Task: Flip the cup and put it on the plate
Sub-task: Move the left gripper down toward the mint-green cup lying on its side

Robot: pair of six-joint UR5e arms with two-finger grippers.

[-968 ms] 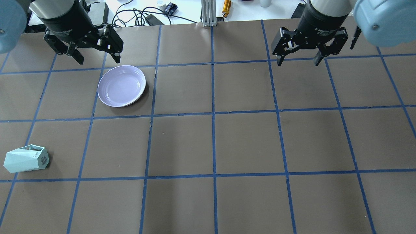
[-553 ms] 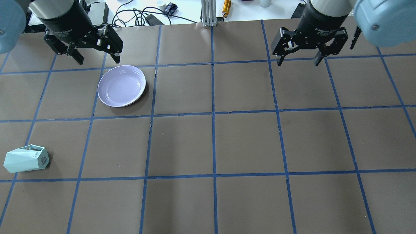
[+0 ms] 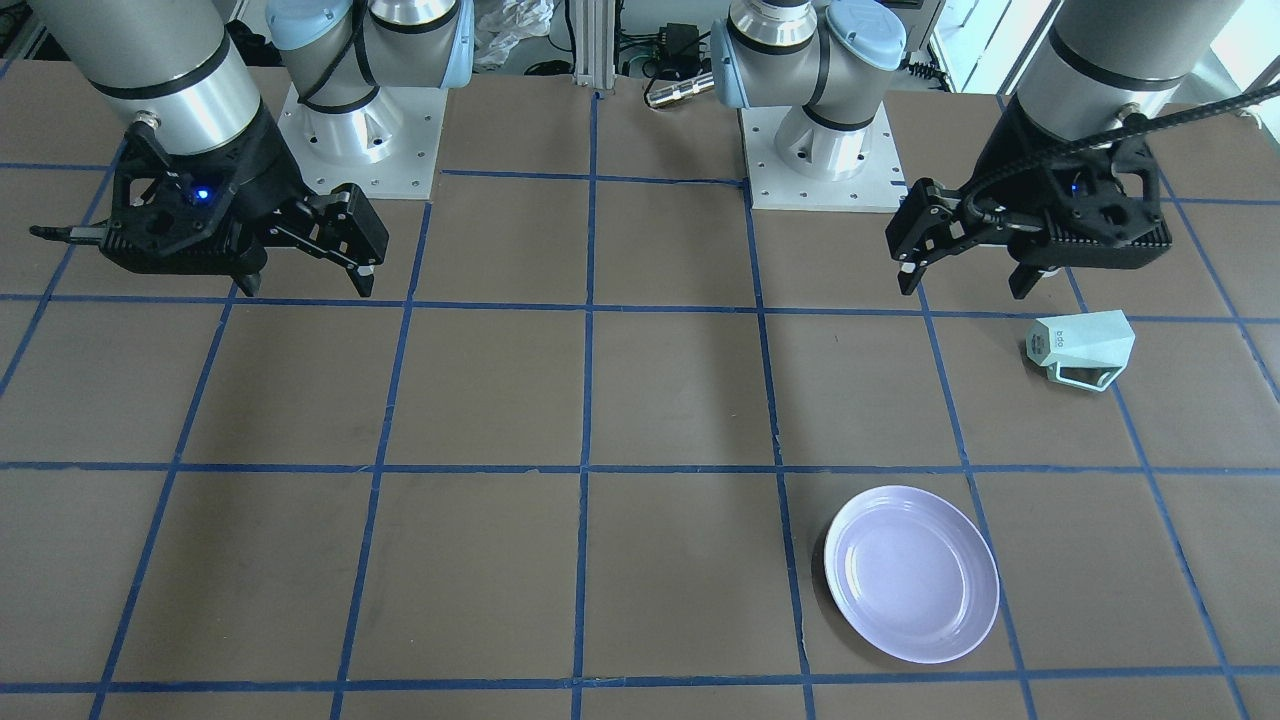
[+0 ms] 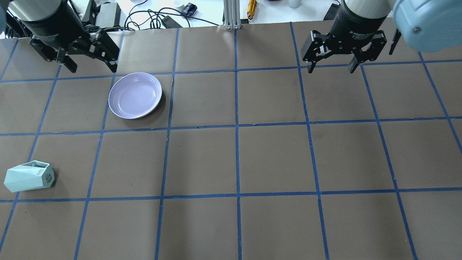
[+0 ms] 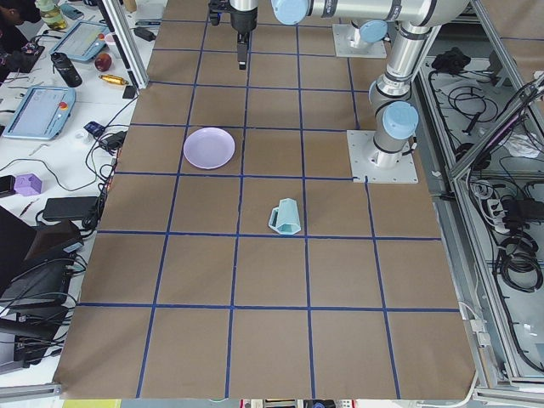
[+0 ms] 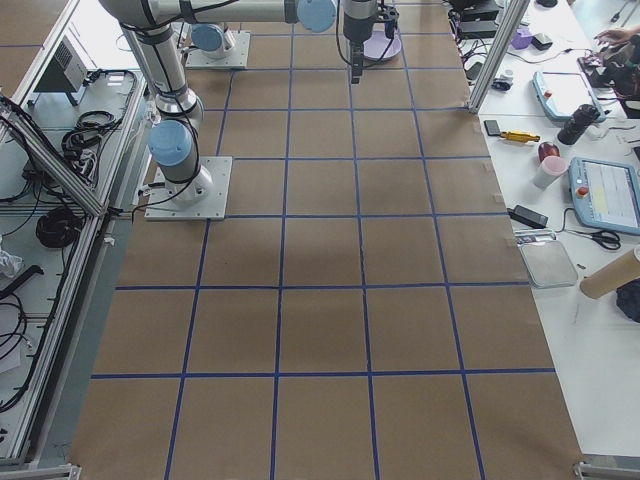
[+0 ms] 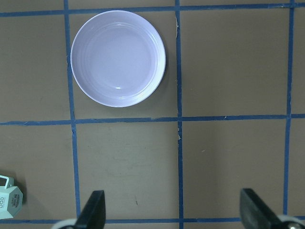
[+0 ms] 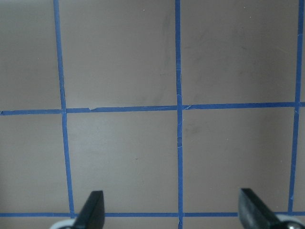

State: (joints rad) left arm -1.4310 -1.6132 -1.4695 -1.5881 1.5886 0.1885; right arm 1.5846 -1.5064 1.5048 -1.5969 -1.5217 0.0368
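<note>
The pale mint-green cup (image 4: pixel 29 176) lies on its side near the table's left edge, base towards the table's middle and handle on the far side. It also shows in the front view (image 3: pixel 1085 345), the left side view (image 5: pixel 286 217) and at the edge of the left wrist view (image 7: pixel 8 202). The lavender plate (image 4: pixel 135 95) sits empty, further out on the table (image 3: pixel 912 573) (image 7: pixel 117 57). My left gripper (image 4: pixel 92 66) (image 3: pixel 962 285) is open and empty, high above the table on my side of the plate. My right gripper (image 4: pixel 331 66) (image 3: pixel 305 285) is open and empty on the right half.
The table is brown paper with a blue tape grid. An aluminium post (image 4: pixel 231 14), cables and small items lie past the far edge. The two arm bases (image 3: pixel 360 130) (image 3: pixel 820 150) stand at the robot's side.
My left gripper has moved to the left in the overhead view, still open. The right gripper, cup and plate have not moved.
</note>
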